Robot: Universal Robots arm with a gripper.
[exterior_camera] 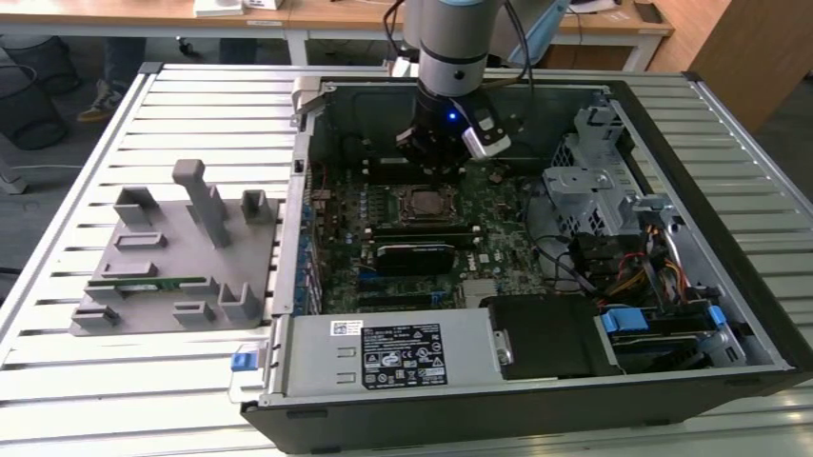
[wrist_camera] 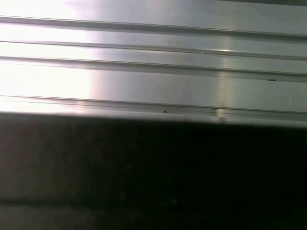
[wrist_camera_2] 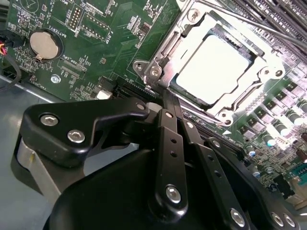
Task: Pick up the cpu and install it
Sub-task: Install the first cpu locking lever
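The cpu (wrist_camera_2: 216,67) is a bright silvery square lying flat in the metal-framed socket (wrist_camera_2: 154,62) on the green motherboard. In the exterior view the cpu (exterior_camera: 422,202) sits mid-board inside the open computer case (exterior_camera: 749,314). My gripper (exterior_camera: 432,164) hangs just above the board, a little behind the socket. In the second wrist view my gripper (wrist_camera_2: 165,99) has its two black fingers (wrist_camera_2: 169,143) pressed together, tips right at the socket's edge and nothing between them.
A grey fixture (exterior_camera: 178,257) on the slatted table at the exterior view's left holds a green memory stick (exterior_camera: 147,283). A power supply (exterior_camera: 381,357), drive cage (exterior_camera: 591,181) and cables (exterior_camera: 635,276) crowd the case. A coin battery (wrist_camera_2: 45,44) lies on the board.
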